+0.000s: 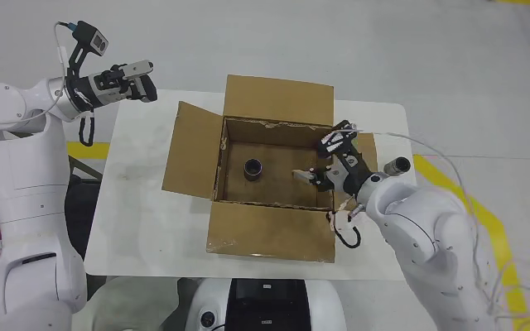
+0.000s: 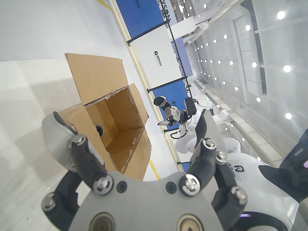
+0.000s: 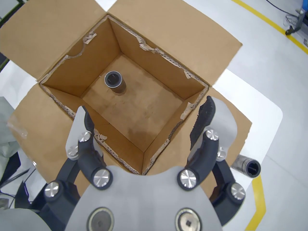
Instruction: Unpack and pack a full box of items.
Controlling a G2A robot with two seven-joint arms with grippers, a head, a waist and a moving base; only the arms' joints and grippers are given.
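Note:
An open cardboard box (image 1: pixel 277 99) stands in the middle of the white table (image 1: pixel 132 215), its flaps spread out. Inside, a dark metal cylinder (image 1: pixel 252 170) stands upright on the box floor, left of centre; it also shows as the cylinder (image 3: pixel 115 82) and the cylinder (image 2: pixel 99 130). My right gripper (image 1: pixel 319 157) hangs over the box's right side, open and holding nothing; its own view has the right gripper (image 3: pixel 144 114) above the box (image 3: pixel 48 25) opening. My left gripper (image 1: pixel 142 83) is raised beyond the table's far left corner, open and empty, with the left gripper (image 2: pixel 131 126) facing the box (image 2: pixel 96 73).
A second metal cylinder (image 1: pixel 397 165) stands upright on the table to the right of the box, also seen as the cylinder (image 3: pixel 247 165). Bare table surface lies left of the box. Yellow floor lines run beside the table.

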